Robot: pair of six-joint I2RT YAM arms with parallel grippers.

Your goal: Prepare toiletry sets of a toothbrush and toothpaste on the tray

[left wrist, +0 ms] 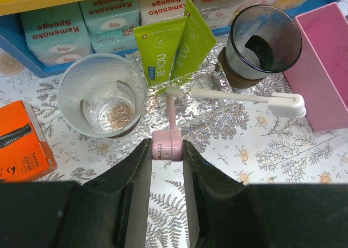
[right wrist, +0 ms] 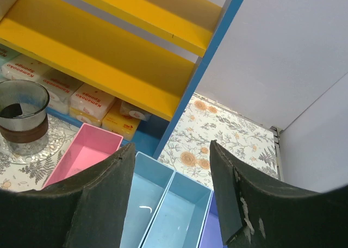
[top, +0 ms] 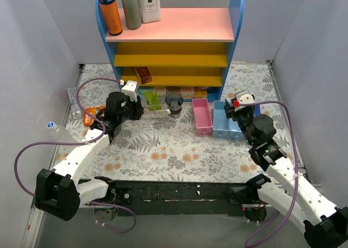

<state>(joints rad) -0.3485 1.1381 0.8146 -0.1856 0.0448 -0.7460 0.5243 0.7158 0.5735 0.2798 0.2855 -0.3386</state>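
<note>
Pink-handled toothbrush [left wrist: 171,116] sits clamped by its butt in your left pincer [left wrist: 167,150], head over the clear tray [left wrist: 217,110] at 12 o'clock beside the toothpaste [left wrist: 163,49], evidently completing a set; your right pincer [right wrist: 171,150] stands apart, empty, above the blue bins [right wrist: 163,204].

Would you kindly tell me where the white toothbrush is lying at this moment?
The white toothbrush lies flat right of centre in the left wrist view, just below the dark cup, between the green tubes and the pink bin.

Lab mock-up: grey partition walls [top: 32,52], shelf [top: 171,25] w/ sponge boxes [left wrist: 54,28].
</note>
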